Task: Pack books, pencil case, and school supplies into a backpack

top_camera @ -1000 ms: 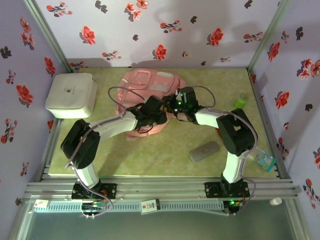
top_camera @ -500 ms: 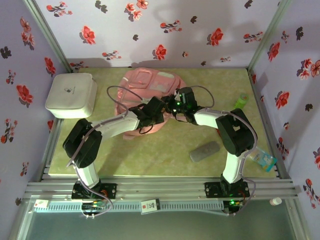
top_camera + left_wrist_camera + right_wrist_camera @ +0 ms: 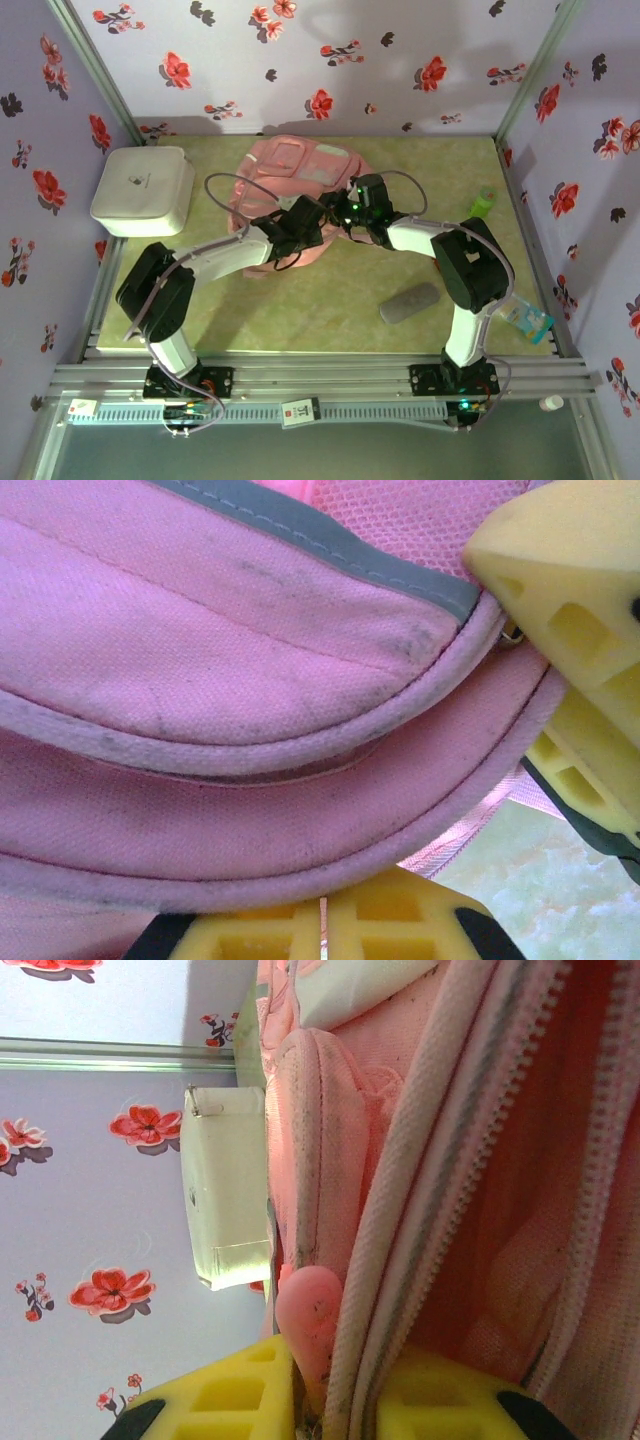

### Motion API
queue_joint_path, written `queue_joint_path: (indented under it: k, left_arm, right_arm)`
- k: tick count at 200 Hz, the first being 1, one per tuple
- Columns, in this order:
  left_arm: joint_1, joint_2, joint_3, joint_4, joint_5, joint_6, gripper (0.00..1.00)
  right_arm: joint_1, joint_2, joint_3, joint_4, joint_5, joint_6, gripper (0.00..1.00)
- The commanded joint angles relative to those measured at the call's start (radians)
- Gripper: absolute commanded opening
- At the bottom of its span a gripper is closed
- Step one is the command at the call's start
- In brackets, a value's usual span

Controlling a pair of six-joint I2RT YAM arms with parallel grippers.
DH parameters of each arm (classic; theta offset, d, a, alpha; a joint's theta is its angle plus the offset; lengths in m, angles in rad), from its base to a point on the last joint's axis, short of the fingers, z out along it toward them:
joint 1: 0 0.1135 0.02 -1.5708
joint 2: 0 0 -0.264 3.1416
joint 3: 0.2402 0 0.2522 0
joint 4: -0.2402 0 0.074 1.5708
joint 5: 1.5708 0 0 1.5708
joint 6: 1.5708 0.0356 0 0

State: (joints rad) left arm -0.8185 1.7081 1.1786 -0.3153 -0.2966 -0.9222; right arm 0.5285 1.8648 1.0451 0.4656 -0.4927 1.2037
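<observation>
large pink fabric backpack (image 3: 285, 165) far centre of green table (image 3: 320, 305). soft, floppy, light. my left pincer (image 3: 322, 922) clamped on its piped rim, looks like; right pincer (image 3: 335, 1395) narrow, pinching zipper edge. grip seams, not mesh.

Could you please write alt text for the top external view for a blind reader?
The left gripper and right gripper meet at the near right edge of a pink backpack lying on a green table. A grey pencil case lies nearer right; a white box sits far left.
</observation>
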Motion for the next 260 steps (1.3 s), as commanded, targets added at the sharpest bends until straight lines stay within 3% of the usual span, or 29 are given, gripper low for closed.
queue_joint_path:
  k: [1, 21, 67, 127, 167, 189, 243, 260]
  left_arm:
    - [0.019, -0.048, -0.008, 0.033, -0.106, 0.030, 0.04]
    - [0.018, -0.059, -0.008, 0.052, -0.084, 0.051, 0.03]
    - [0.041, -0.129, -0.051, 0.139, 0.122, 0.011, 0.01]
    - [0.073, -0.187, -0.124, 0.098, 0.271, -0.054, 0.00]
    - [0.135, -0.240, -0.166, 0.103, 0.434, -0.108, 0.00]
    - [0.147, -0.251, -0.171, 0.026, 0.423, -0.073, 0.00]
    - [0.179, -0.241, -0.180, -0.183, 0.251, 0.052, 0.00]
    - [0.180, -0.240, -0.176, -0.165, 0.274, 0.098, 0.00]
  right_arm:
    - [0.010, 0.000, 0.029, 0.008, -0.013, -0.037, 0.20]
    - [0.010, 0.005, 0.031, 0.007, -0.013, -0.037, 0.20]
    - [0.010, 0.026, 0.030, -0.001, -0.004, -0.044, 0.20]
    - [0.010, 0.052, 0.036, -0.006, 0.006, -0.047, 0.19]
    - [0.008, 0.064, 0.050, -0.078, 0.035, -0.079, 0.19]
    - [0.008, 0.069, 0.050, -0.079, 0.044, -0.080, 0.19]
    - [0.007, 0.044, 0.032, -0.094, 0.094, -0.095, 0.17]
    - [0.007, 0.042, 0.036, -0.094, 0.087, -0.097, 0.17]
